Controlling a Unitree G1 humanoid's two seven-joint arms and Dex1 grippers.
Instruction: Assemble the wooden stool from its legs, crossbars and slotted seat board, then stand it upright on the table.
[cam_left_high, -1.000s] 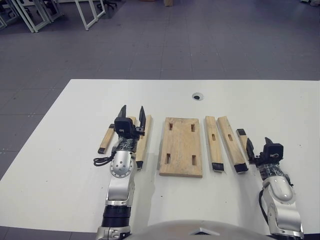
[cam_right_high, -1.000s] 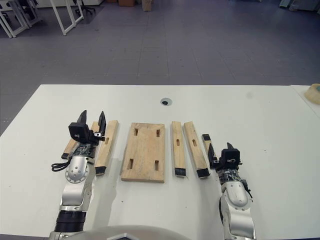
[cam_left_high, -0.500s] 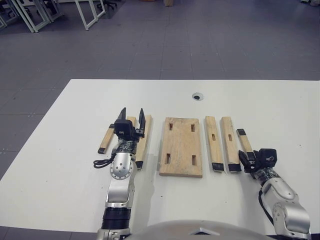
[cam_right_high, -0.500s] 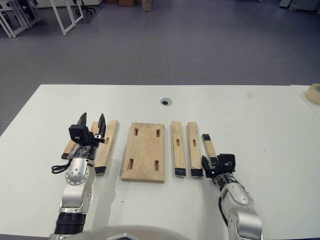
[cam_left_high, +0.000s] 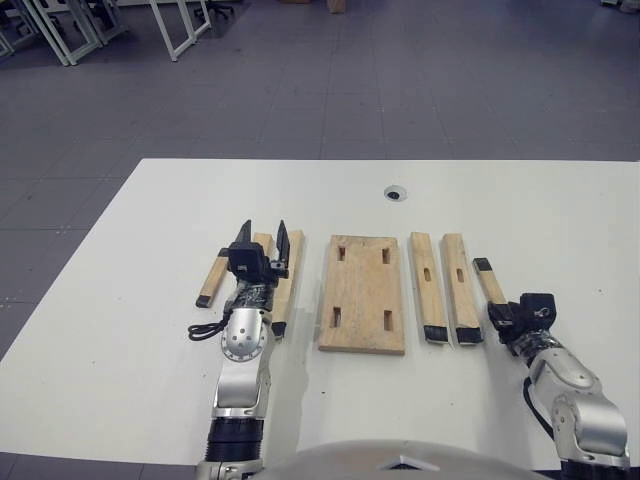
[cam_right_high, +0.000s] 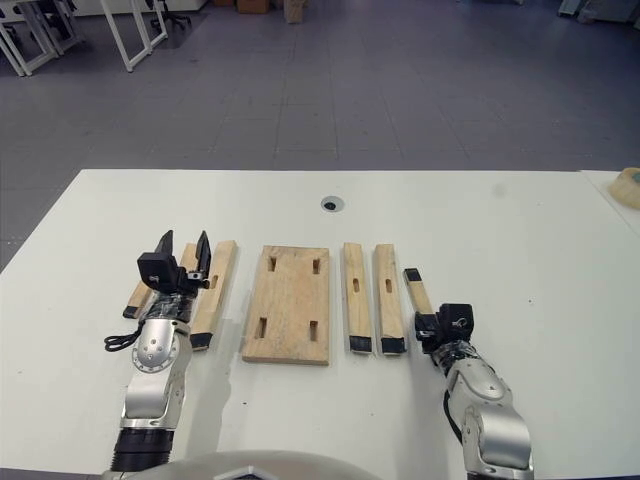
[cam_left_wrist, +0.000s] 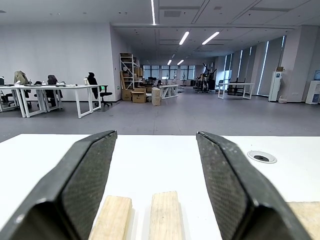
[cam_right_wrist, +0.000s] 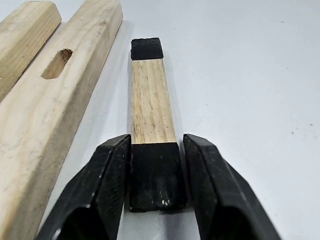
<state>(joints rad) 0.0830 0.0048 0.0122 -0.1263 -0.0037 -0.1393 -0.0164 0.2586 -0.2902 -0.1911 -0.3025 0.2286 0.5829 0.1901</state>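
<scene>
Two spread fingers of the left gripper (cam_left_high: 264, 230) hang over a leg (cam_left_high: 288, 285) in the head view; at the right wrist, the right gripper (cam_right_wrist: 156, 150) straddles, not yet clamped, the crossbar (cam_right_wrist: 151, 100) at its black near end, so it should close squarely before lifting.

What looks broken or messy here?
Nothing stands out. The seat board, legs and crossbars lie flat in a tidy, roughly parallel row on the table, with no visible cracks or spills.

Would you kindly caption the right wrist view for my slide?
Right gripper, fingers open, straddling one end of the black-tipped crossbar.
</scene>
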